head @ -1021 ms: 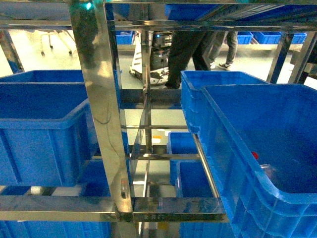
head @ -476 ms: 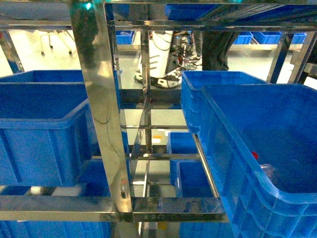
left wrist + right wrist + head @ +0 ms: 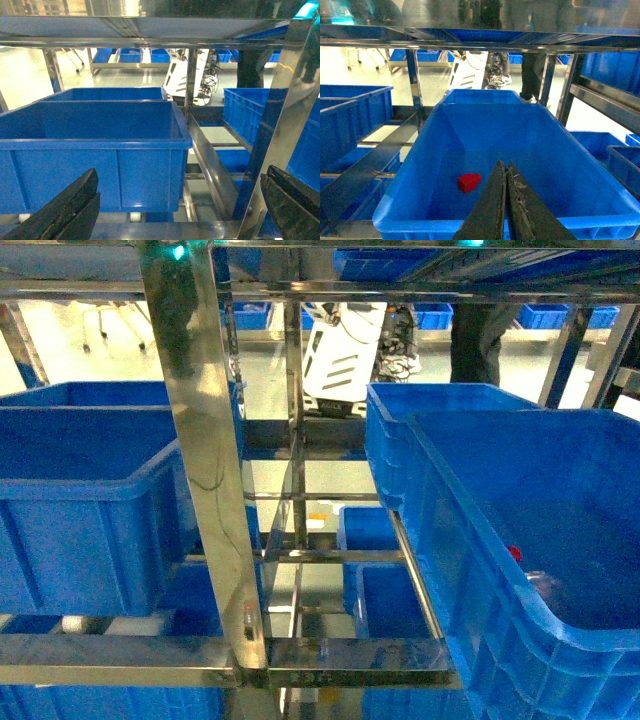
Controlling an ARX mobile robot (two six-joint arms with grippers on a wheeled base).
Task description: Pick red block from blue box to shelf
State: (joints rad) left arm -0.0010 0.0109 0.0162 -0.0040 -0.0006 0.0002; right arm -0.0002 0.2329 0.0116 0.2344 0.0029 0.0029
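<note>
Red block (image 3: 469, 182): we see it on the floor of the blue box (image 3: 470, 125).
Bearing: just left of our right gripper (image 3: 506, 172), below it.
Right gripper: clenched, empty.
Left gripper (image 3: 175, 205): released, well apart.
Nearer arm: right.

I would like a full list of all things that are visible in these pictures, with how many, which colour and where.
red block: one, red, on the floor of the blue box, left of the right gripper's tips.
blue box: one, blue, on the shelf's right side, in front of the right wrist camera.
other blue crates: several, blue, on the shelf's left side, behind and on lower tiers.
shelf: one, shiny steel, filling all views.
white machine: one, white, on the floor beyond the shelf.
person's legs: dark trousers, beyond the shelf.
left gripper: black fingers wide apart, empty.
right gripper: dark fingers pressed together, empty, above the box's near rim.
</note>
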